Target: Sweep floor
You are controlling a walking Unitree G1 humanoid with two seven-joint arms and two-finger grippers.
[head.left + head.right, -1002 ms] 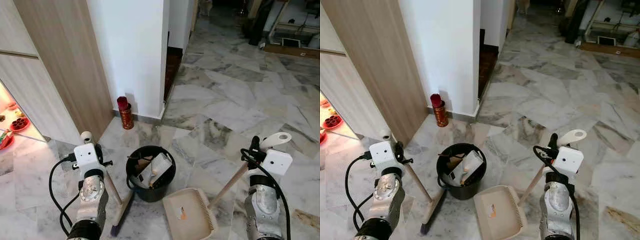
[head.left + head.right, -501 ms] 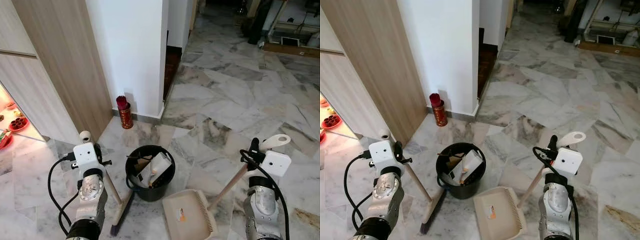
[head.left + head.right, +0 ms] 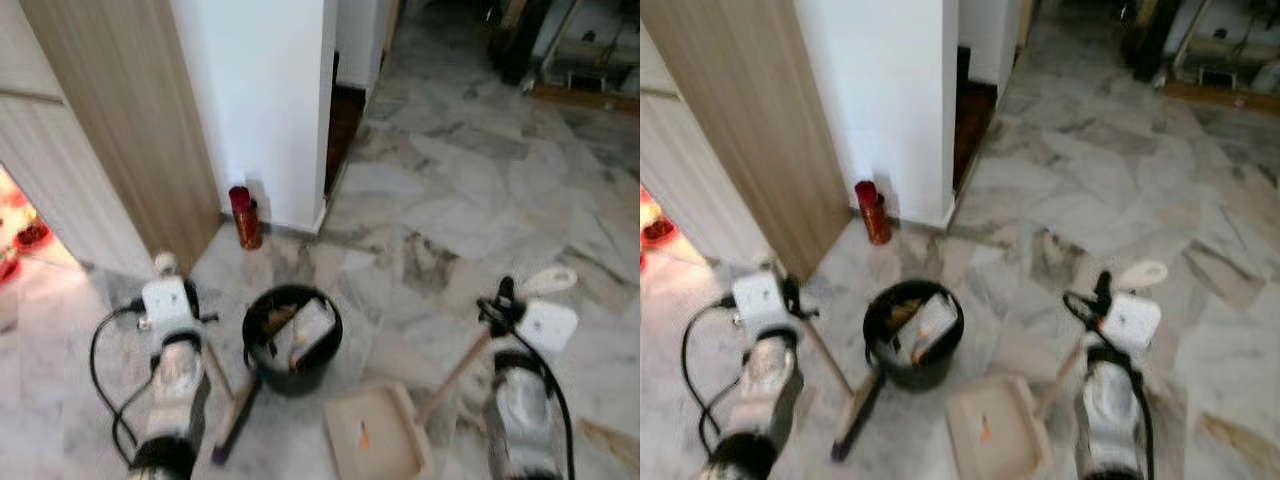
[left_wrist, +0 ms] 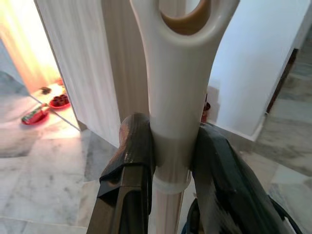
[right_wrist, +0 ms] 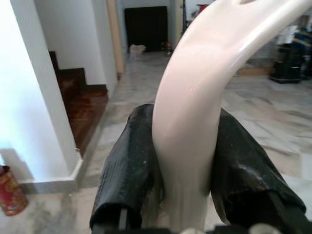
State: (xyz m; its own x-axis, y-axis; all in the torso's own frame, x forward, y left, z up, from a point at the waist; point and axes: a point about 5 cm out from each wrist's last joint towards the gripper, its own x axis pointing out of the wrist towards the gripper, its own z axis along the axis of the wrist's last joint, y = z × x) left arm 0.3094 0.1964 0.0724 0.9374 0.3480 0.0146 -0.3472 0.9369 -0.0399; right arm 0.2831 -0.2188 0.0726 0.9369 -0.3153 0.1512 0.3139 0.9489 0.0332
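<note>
My left gripper (image 4: 175,146) is shut on the white top of the broom handle (image 4: 178,87). The wooden shaft (image 3: 215,375) slants down to the dark brush head (image 3: 228,440) on the marble floor. My right gripper (image 5: 187,161) is shut on the cream grip of the dustpan handle (image 5: 200,97). Its shaft (image 3: 455,375) runs down to the beige dustpan (image 3: 375,445), which lies on the floor with a small orange scrap (image 3: 362,435) in it. A black bin (image 3: 290,335) with paper rubbish stands between the two arms. Both eye views are blurred.
A red tin of sticks (image 3: 241,215) stands at the foot of the white wall (image 3: 260,90). A wooden panel (image 3: 120,130) lies to the left, with red dishes (image 3: 30,235) on the lit floor beside it. Dark steps (image 3: 345,115) lie behind the wall. Marble floor (image 3: 480,200) stretches ahead to the right.
The whole picture has shifted a little and gone blurred, so the camera is moving. Both grippers still hold their handles, and bin, broom and dustpan keep their places.
</note>
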